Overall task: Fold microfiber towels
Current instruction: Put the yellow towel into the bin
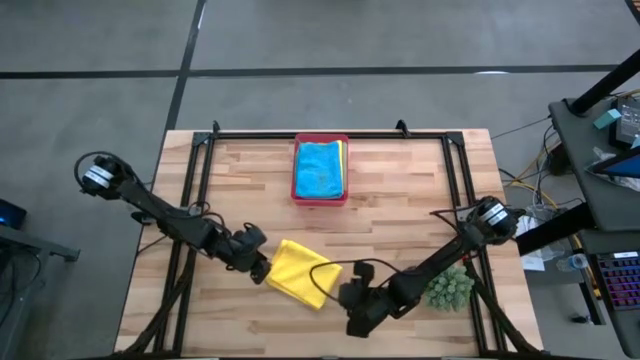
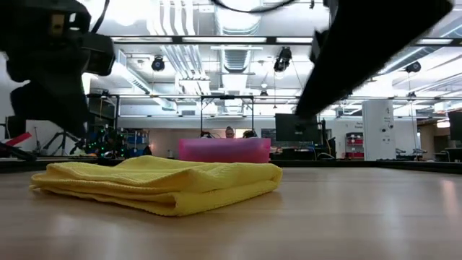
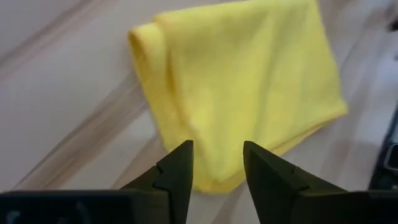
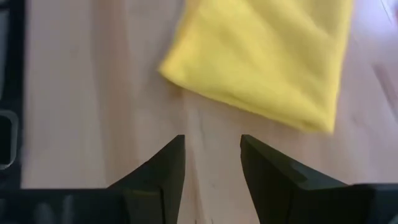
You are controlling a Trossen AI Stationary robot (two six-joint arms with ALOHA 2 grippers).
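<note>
Overhead, table-level, two wrists, sharing yellow towel (image 1: 301,271)

two yellow towels (image 1: 300,272), one turquoise towel (image 1: 319,170), one tray (image 1: 321,199), one plant (image 1: 449,288)

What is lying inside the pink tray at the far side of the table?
In the pink tray a turquoise towel lies on top, with a yellow edge showing beside it. Anything lower in the stack is covered.

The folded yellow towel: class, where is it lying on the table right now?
In the high view the folded yellow towel lies flat on the near-middle of the wooden table, between the left gripper and the right gripper, well apart from the pink tray.
</note>
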